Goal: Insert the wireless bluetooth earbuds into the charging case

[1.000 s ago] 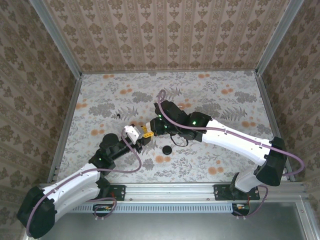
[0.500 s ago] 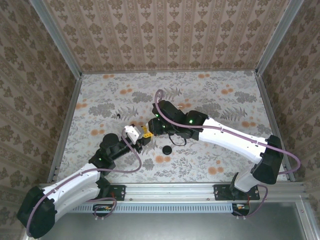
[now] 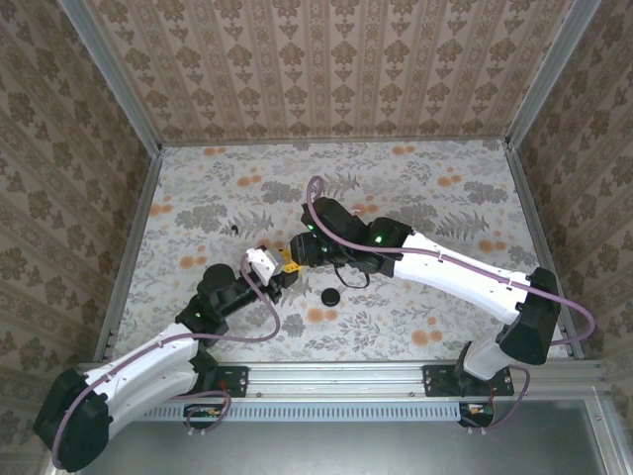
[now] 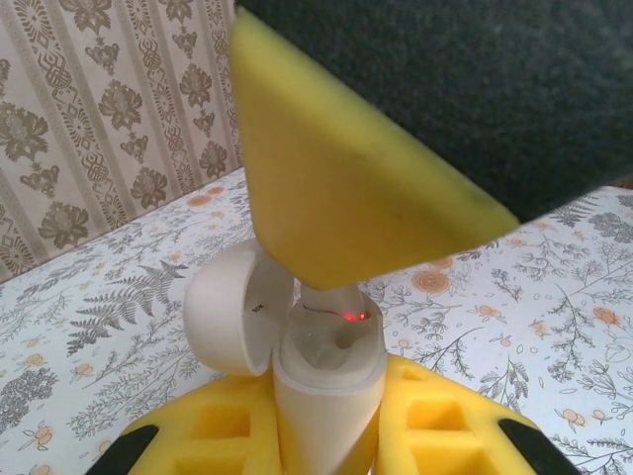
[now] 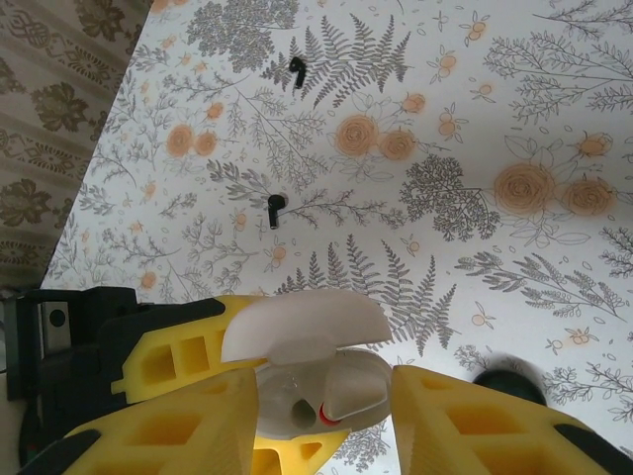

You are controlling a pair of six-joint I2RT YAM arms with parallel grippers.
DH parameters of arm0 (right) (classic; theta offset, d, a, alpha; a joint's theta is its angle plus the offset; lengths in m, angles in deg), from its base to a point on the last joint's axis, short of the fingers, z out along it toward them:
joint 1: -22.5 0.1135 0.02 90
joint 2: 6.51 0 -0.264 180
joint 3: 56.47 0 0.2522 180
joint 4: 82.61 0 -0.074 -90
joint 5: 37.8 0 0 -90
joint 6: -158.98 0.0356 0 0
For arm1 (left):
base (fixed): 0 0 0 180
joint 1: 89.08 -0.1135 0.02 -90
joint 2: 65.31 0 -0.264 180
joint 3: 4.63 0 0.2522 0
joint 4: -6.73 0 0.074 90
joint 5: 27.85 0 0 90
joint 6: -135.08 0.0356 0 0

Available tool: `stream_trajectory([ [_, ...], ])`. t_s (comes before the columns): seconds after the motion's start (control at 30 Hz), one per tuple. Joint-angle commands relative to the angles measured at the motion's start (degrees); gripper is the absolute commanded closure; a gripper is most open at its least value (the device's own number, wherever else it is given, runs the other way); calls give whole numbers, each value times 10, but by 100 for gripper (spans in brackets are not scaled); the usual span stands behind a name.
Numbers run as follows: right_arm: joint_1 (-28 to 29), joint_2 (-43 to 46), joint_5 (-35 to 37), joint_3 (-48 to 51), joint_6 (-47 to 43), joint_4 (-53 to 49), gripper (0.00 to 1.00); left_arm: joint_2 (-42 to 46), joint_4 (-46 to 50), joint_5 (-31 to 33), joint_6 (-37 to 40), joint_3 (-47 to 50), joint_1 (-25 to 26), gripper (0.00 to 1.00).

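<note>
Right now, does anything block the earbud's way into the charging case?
Nothing visible does. The left tool holds the charging case with its lid swung back, and a white earbud sits at the open mouth, between the right tool's parted fingers.

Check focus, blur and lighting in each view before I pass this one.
Left wrist: the charging case is fairly sharp, but a yellow finger close to the lens looms soft across the upper frame. Right wrist: the tablecloth is crisp, the black disc smeared. Top external: even light, faint shadows, no glare.
</note>
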Motion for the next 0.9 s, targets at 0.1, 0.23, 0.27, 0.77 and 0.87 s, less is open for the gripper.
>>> stream_trajectory([
  [0.1, -27, 60, 4, 3, -8, -5, 58, 11, -10, -10, 0, -15, 4, 100],
  [0.23, -67, 81, -3, 18, -19, -19, 57, 15, 0, -8, -5, -15, 4, 100],
  [0.27, -75, 82, -5, 20, -22, -23, 57, 17, 3, -9, -5, -15, 4, 100],
  [0.77, -206, -46, -35, -23, -136, -70, 57, -15, 5, -16, -42, -18, -4, 100],
  [0.87, -219, -110, -37, -59, -172, -73, 58, -37, -12, -28, -60, -22, -6, 100],
])
